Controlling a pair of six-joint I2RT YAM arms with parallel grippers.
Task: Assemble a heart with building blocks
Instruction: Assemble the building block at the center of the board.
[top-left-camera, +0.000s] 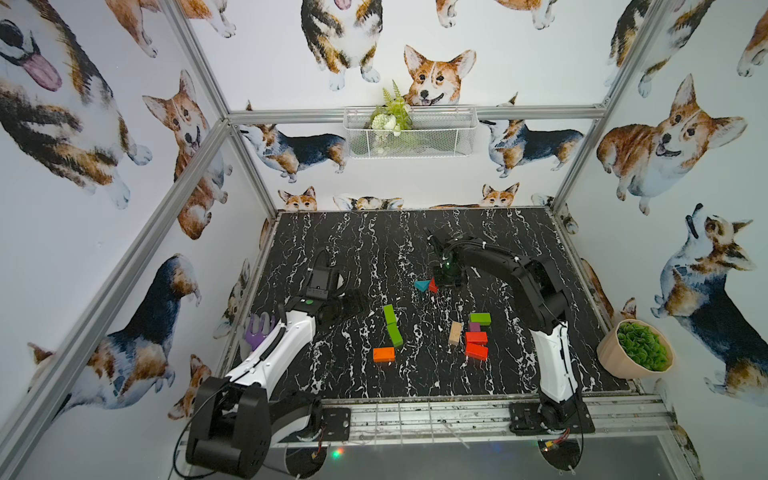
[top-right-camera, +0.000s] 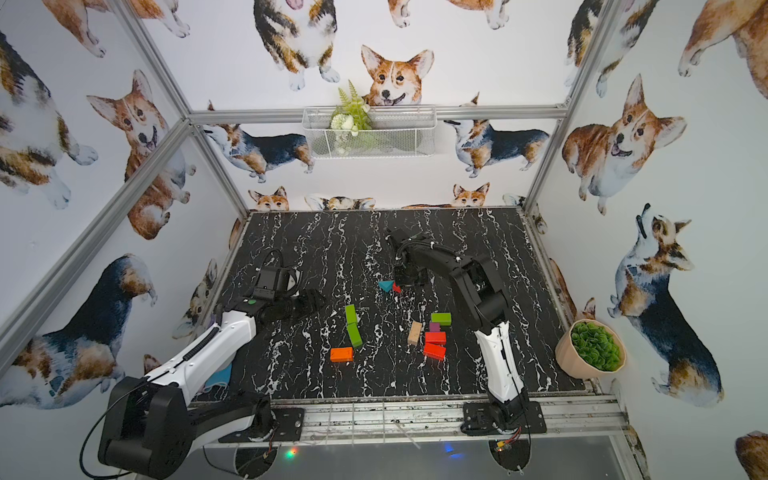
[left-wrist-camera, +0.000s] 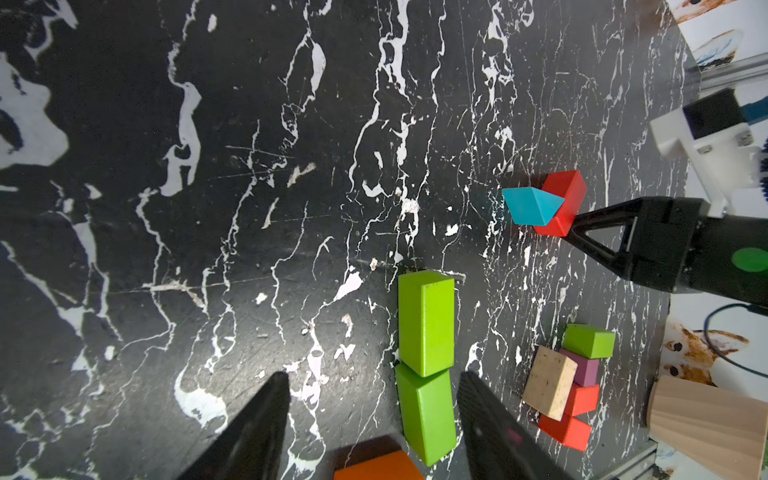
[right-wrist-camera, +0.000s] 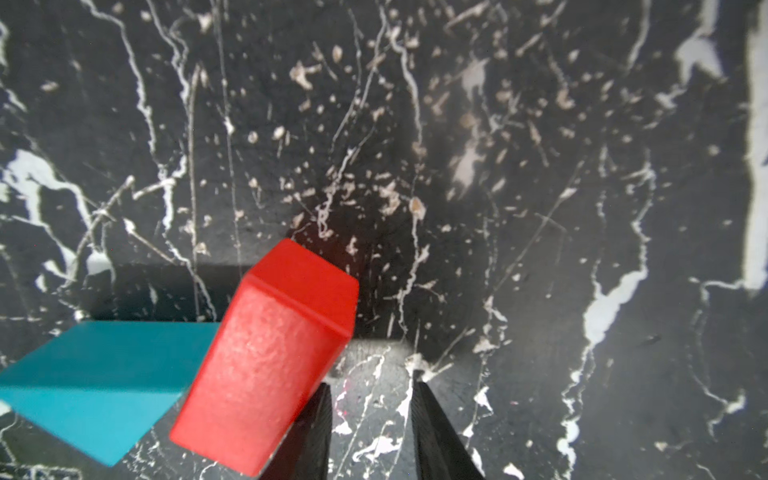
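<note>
The painted wooden building blocks lie in three loose groups on the black, white-veined marble-pattern table (top-left-camera: 332, 374). No heart outline stands yet.

Take the top views as a clock face with twelve at the far wall. The teal triangular wooden block (top-left-camera: 422, 285) sits near the table's middle. A red rectangular wooden block (top-left-camera: 433, 286) touches it on its three o'clock side.

At seven o'clock from the triangle, a lime-green rectangular bar (top-left-camera: 389, 314) meets a second green bar (top-left-camera: 395, 336) end to end. An orange rectangular block (top-left-camera: 383, 354) lies just beside their near end.

At five o'clock from the triangle is a cluster. It holds a short green block (top-left-camera: 480, 319), a small purple cube (top-left-camera: 474, 326) against it, and two red bars (top-left-camera: 476, 337) at six o'clock of the cube. A plain-wood bar (top-left-camera: 455, 333) lies on the cluster's nine o'clock side.

The right gripper (right-wrist-camera: 371, 380) is released. Its fingers (right-wrist-camera: 316, 432) stand narrowly parted with bare table between them. One finger's outer face rests against the red block beside the triangle.

The left gripper (left-wrist-camera: 374, 374) is spread wide and grasps nothing. It hovers at nine o'clock of the green bars, apart from them in both top views.

A beige ribbed pot (top-left-camera: 611, 357) of green leaves stands at the table's four o'clock edge. A white wire basket (top-left-camera: 440, 137) with artificial flowers hangs on the corgi-patterned wall at twelve.
</note>
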